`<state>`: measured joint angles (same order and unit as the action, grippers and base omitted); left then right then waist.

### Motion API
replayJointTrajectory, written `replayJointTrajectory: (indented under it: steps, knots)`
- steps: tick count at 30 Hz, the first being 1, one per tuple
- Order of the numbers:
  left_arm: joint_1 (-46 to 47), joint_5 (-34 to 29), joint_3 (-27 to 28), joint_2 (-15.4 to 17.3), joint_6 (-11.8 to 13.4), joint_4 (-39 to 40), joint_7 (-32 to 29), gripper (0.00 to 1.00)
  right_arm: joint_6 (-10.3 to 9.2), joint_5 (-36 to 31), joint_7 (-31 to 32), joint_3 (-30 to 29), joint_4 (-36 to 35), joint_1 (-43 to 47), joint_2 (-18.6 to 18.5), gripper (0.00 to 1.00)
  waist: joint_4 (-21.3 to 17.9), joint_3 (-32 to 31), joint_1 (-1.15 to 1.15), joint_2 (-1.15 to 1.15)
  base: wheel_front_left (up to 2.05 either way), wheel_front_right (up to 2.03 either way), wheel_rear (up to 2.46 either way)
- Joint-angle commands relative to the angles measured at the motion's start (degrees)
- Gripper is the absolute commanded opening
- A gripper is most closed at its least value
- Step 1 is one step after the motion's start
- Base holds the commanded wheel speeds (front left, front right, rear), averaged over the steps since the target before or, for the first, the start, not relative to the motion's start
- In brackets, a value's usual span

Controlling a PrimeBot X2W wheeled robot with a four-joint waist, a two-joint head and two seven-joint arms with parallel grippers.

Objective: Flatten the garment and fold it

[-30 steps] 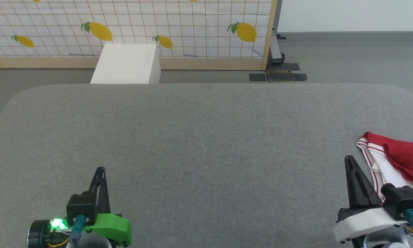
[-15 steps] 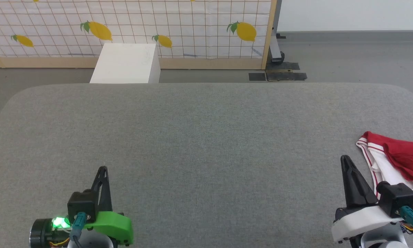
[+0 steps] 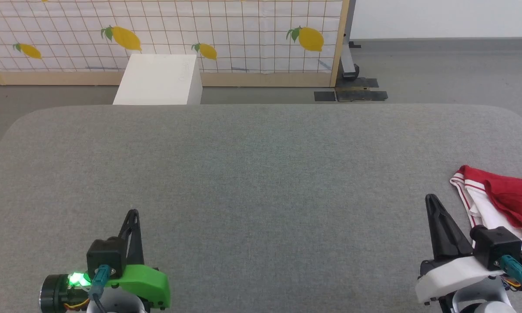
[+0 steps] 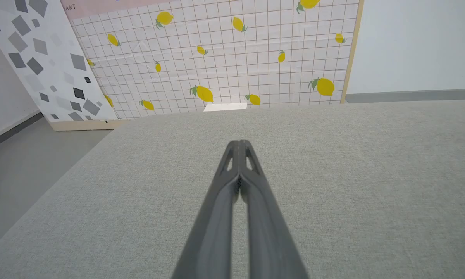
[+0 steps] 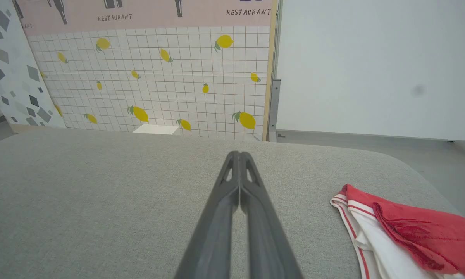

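Observation:
The garment (image 3: pixel 504 195) lies crumpled at the right edge of the grey table, red cloth over white with red-white striped trim; part of it runs out of the head view. The right wrist view has the garment (image 5: pixel 403 232) at its lower right. My right gripper (image 3: pixel 431 198) is shut and empty, its tip just left of the garment and apart from it; its fingertips meet (image 5: pixel 239 153) over bare table. Far off at the lower left, my left gripper (image 3: pixel 133 211) is also shut and empty (image 4: pixel 239 142).
The grey fabric table (image 3: pixel 261 174) has rounded far corners. Beyond its far edge stand a white box (image 3: pixel 158 80) on the floor and a lemon-print tiled panel (image 3: pixel 200 30). A speckled panel (image 4: pixel 42 58) leans at the left.
The right gripper has drifted slightly left and further up the head view. The left gripper has barely moved. The garment lies as before.

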<state>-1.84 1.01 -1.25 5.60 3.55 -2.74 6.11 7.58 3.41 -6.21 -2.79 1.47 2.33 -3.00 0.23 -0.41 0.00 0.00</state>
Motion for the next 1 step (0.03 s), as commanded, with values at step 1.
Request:
replayJointTrajectory:
  steps: [1]
  knots:
    - [1.00,-0.58,0.21,-0.41,-0.36,0.44,-0.33,0.00,-0.05,-0.81,0.45,0.24,-0.38,-0.99,0.08,0.00,0.00,0.01,0.00,0.00,0.00,0.00,0.00]
